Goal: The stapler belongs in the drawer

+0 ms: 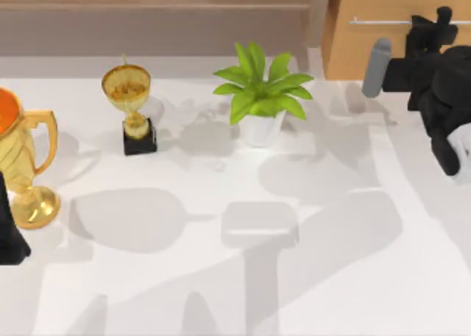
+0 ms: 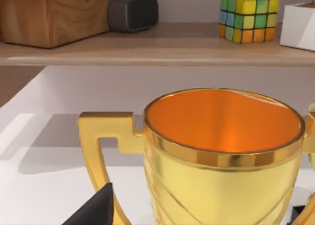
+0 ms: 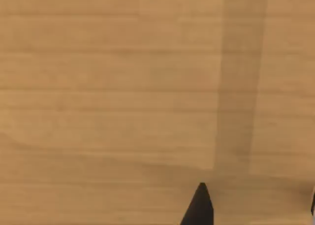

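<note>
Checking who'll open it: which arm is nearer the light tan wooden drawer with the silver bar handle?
Right. The right gripper is at the light tan wooden drawer, by its silver bar handle. The left arm sits at the table's far left edge, beside the large gold trophy.

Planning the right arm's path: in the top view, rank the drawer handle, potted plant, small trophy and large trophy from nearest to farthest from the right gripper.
From the right gripper, at the table's far right:
1. Drawer handle, right beside it.
2. Potted plant, centre.
3. Small trophy, left of centre.
4. Large trophy, left edge.
</note>
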You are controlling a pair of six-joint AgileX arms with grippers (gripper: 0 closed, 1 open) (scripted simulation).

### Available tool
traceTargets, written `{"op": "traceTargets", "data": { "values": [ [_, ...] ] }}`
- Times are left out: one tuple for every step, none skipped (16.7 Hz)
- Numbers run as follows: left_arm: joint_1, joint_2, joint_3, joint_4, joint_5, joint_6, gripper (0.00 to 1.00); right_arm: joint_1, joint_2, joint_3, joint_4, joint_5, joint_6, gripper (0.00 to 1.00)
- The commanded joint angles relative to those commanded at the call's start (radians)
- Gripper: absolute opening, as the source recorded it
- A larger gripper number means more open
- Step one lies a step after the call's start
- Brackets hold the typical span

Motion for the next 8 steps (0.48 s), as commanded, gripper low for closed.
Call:
{"op": "traceTargets", "data": {
  "values": [
    [0.0,0.0,0.0,0.0,0.0,0.0,1.0,0.0,0.0,0.0,0.0,0.0,0.0,0.83],
    [0.0,0.0,0.0,0.0,0.0,0.0,1.0,0.0,0.0,0.0,0.0,0.0,0.0,0.9],
    [0.0,0.0,0.0,0.0,0.0,0.0,1.0,0.0,0.0,0.0,0.0,0.0,0.0,0.98],
    [0.0,0.0,0.0,0.0,0.0,0.0,1.0,0.0,0.0,0.0,0.0,0.0,0.0,1.0],
    [0.0,0.0,0.0,0.0,0.0,0.0,1.0,0.0,0.0,0.0,0.0,0.0,0.0,1.0],
    [0.0,0.0,0.0,0.0,0.0,0.0,1.0,0.0,0.0,0.0,0.0,0.0,0.0,1.0],
    [0.0,0.0,0.0,0.0,0.0,0.0,1.0,0.0,0.0,0.0,0.0,0.0,0.0,1.0],
    [0.0,0.0,0.0,0.0,0.0,0.0,1.0,0.0,0.0,0.0,0.0,0.0,0.0,1.0]
  ]
}}
